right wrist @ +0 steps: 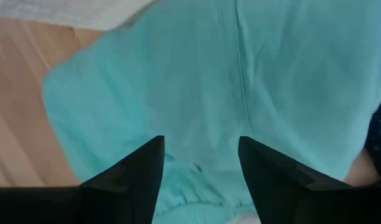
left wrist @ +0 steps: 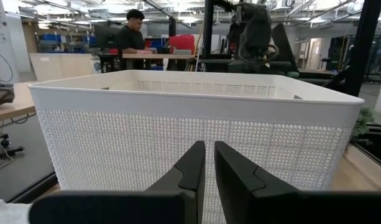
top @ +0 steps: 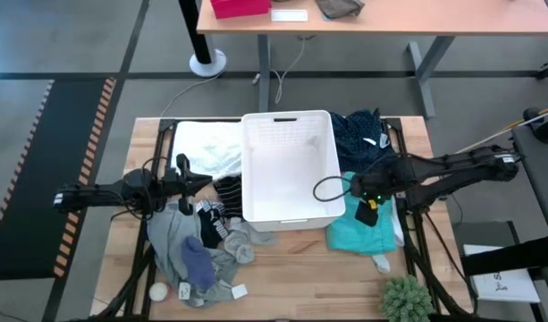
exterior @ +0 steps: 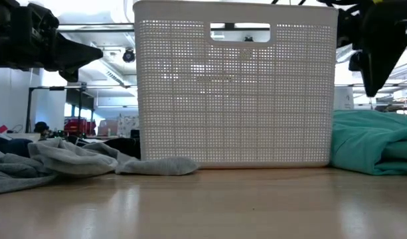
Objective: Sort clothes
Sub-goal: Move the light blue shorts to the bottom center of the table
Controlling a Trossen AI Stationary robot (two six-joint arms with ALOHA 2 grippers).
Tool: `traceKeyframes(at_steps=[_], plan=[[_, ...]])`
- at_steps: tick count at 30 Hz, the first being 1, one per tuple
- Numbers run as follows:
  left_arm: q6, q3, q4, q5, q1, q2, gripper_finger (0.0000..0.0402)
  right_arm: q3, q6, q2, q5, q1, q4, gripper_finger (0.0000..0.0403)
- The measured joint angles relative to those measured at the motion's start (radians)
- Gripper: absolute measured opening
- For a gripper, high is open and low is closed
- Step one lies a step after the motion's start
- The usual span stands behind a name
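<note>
no text or label readable — anywhere in view.

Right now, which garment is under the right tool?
The teal garment, right of the basket. The right tool hangs open over it; the navy dotted one lies farther back, and the white and grey ones lie left of the basket.

**Wooden desk with basket and sorted piles**

The light wooden desk (top: 291, 268) carries a white plastic basket (top: 289, 165) at its middle. Left of the basket lie a white garment (top: 206, 148) at the far side, dark striped socks (top: 213, 215) and a rumpled grey and blue pile (top: 189, 255) nearer. Right of it lie navy dotted clothes (top: 358, 134) and a teal garment (top: 363, 231). A small white ball (top: 157, 292) and a green plant (top: 408, 300) sit at the near edge.
</note>
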Motion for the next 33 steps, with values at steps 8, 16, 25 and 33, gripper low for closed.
traceKeyframes(at_steps=[8, 16, 25, 33], plan=[[0.000, 0.000, 0.000, 0.001, 0.000, 0.001, 0.0023, -0.058, 0.094, 0.063, 0.097, 0.049, 0.012, 0.0269], [0.000, 0.000, -0.002, 0.001, 0.000, 0.005, 0.0023, -0.097, 0.129, 0.122, 0.099, 0.049, 0.080, 0.0293], [0.000, 0.000, -0.003, 0.001, 0.000, 0.035, 0.0023, -0.117, 0.139, 0.126, 0.151, 0.049, 0.150, 0.0251], [-0.043, 0.000, 0.000, 0.001, 0.000, 0.059, 0.0023, -0.133, 0.136, 0.125, 0.164, 0.049, 0.162, 0.0138]])
